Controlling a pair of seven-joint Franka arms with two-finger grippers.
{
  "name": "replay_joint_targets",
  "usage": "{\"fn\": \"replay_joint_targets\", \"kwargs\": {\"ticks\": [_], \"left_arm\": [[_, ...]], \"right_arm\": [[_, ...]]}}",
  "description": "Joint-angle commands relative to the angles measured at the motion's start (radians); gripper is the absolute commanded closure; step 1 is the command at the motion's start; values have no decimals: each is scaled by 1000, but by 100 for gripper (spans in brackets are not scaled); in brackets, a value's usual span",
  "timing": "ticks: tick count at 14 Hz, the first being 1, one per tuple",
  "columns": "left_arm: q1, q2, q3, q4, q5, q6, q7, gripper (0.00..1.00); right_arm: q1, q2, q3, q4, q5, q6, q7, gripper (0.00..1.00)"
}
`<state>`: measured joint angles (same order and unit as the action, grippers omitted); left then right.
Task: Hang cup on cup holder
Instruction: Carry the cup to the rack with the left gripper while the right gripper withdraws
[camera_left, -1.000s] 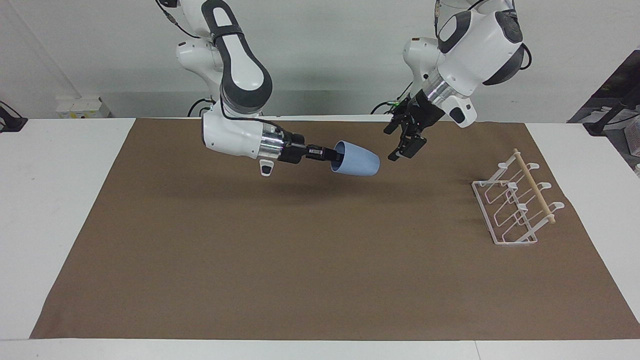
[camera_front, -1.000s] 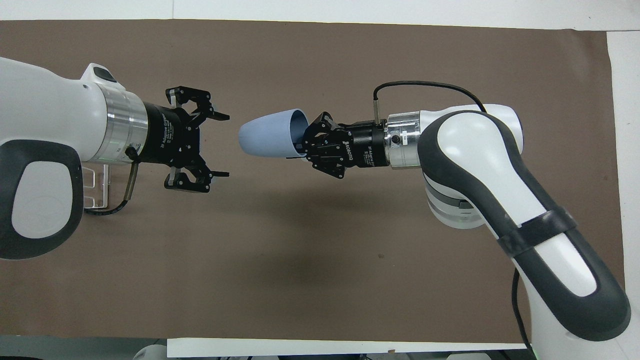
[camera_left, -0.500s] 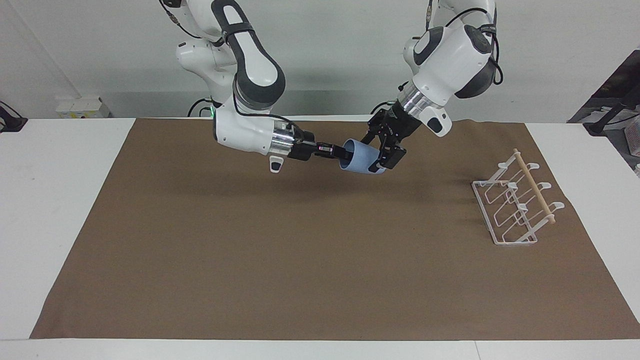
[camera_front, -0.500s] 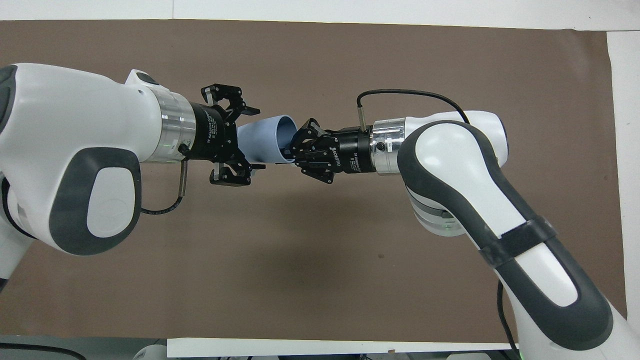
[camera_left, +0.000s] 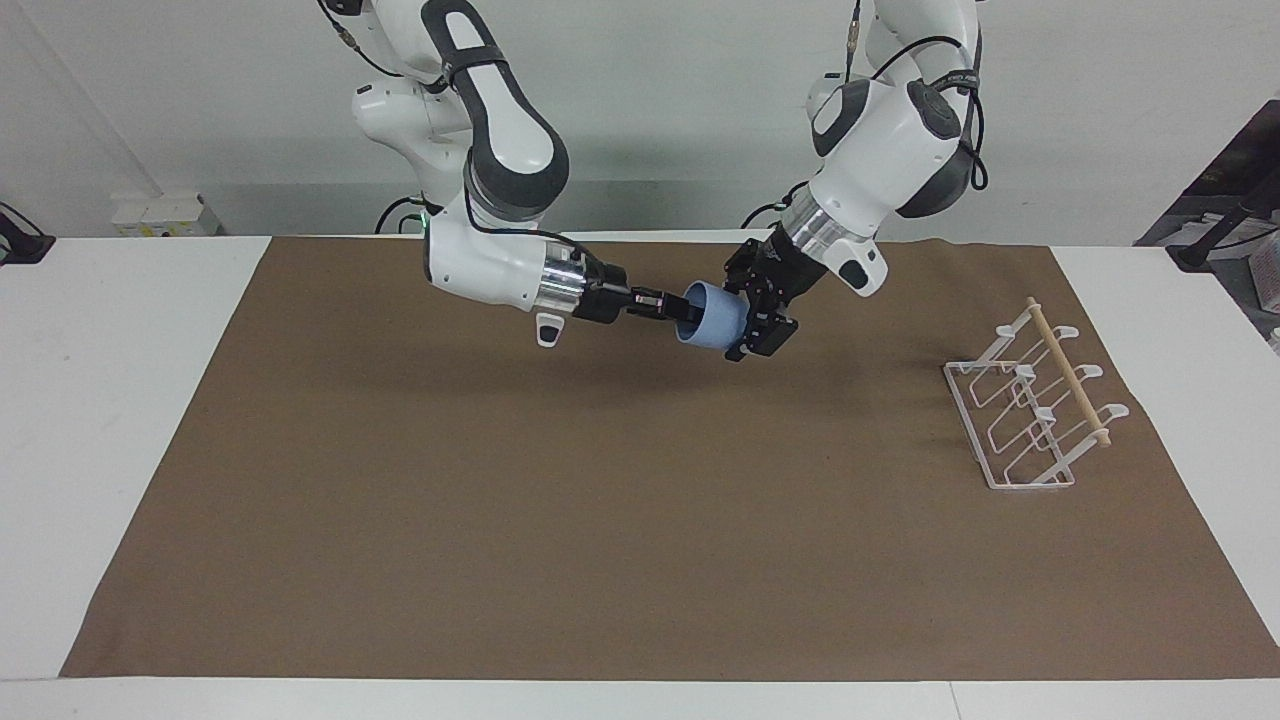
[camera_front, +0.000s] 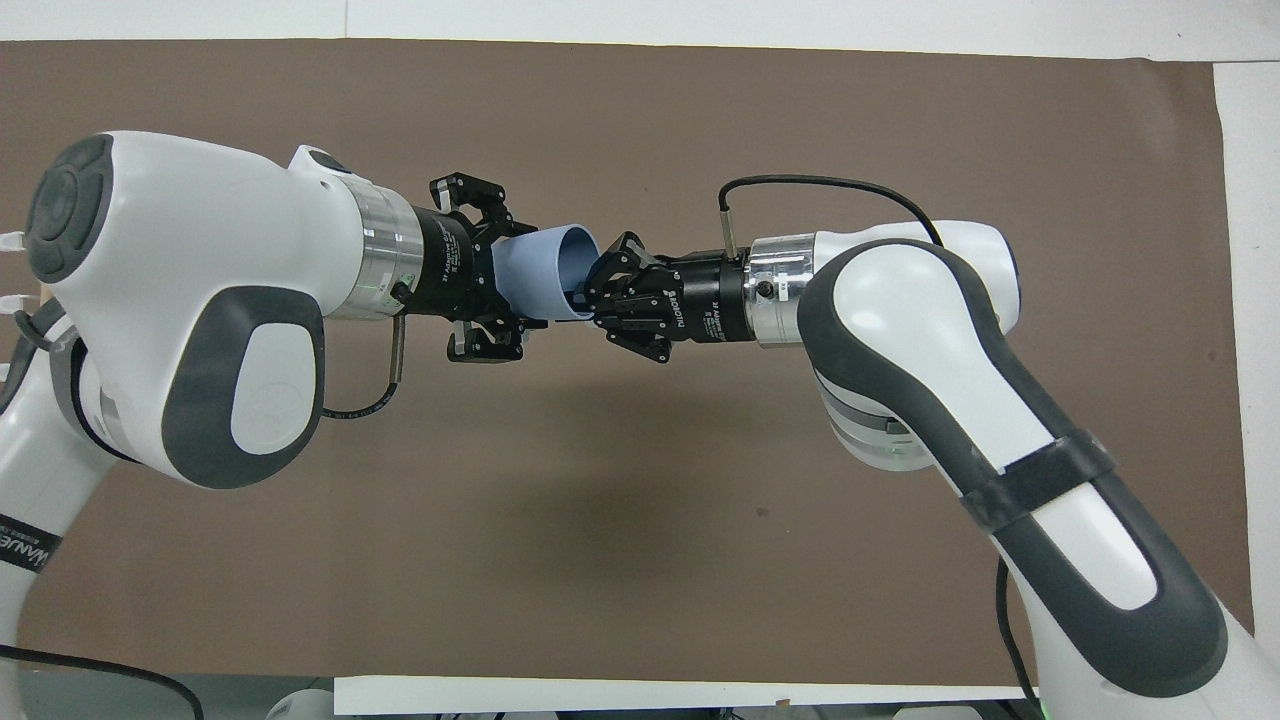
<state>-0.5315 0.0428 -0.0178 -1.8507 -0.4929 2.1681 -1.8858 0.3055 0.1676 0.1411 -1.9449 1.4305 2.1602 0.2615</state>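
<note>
The light-blue cup (camera_left: 712, 318) lies on its side in the air over the brown mat, toward the robots' side of its middle. My right gripper (camera_left: 668, 305) is shut on the cup's rim, one finger inside its mouth; it also shows in the overhead view (camera_front: 597, 293). My left gripper (camera_left: 750, 315) is open, its fingers straddling the cup's closed end close to its wall, as the overhead view (camera_front: 520, 280) shows around the cup (camera_front: 548, 278). The white wire cup holder (camera_left: 1030, 412) with its wooden dowel stands empty at the left arm's end of the mat; it is hidden in the overhead view.
The brown mat (camera_left: 600, 520) covers most of the white table (camera_left: 120, 400). Nothing else stands on it.
My left gripper has swung in from beside the cup holder and slid over the cup's closed end. The right gripper has carried the cup a little toward it.
</note>
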Motion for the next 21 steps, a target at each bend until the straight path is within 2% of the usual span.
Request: {"fn": "replay_joint_targets", "kwargs": {"ticks": [1,3,4,5,7,9,10,13,14,17,19,21], "left_arm": [[-18,6,10,13,-12,16,-6,61],[-18,6,10,18,-12,16,-7,63],[-18,6,10,19,-12,16,-10,63],[-18,5,12,19,-12,16,-15,63],[-16,3,13,22,-12,13,-19,63],[-9,5,16,45,5,-40,-32,63],[1,5,21,54,52,-74,-35,63],[28,3,39,62,296,-189,-33,63],[45,2,39,61,415,-235,-32,63],[102,0,39,59,701,-286,-30,63],[151,-3,39,48,889,-312,-26,63],[198,2,39,30,1095,-327,-22,63]], "right_arm": [[-5,-11,8,-6,22,-7,-2,100],[-5,-11,8,-5,21,-5,-1,100],[-5,-11,8,-2,21,-2,-2,74],[-3,-14,8,1,16,3,-1,4],[-17,-71,3,-14,-14,36,-1,1],[-73,-121,2,-26,-156,32,-2,1],[-100,-140,2,-26,-242,24,-2,1],[-193,-166,0,-22,-494,-45,-2,1],[-216,-177,0,-22,-609,-55,-4,1],[-322,-207,0,-5,-920,-112,-10,1],[-386,-203,0,56,-1107,-164,-11,1],[-448,-195,0,171,-1284,-323,-13,1]]}}
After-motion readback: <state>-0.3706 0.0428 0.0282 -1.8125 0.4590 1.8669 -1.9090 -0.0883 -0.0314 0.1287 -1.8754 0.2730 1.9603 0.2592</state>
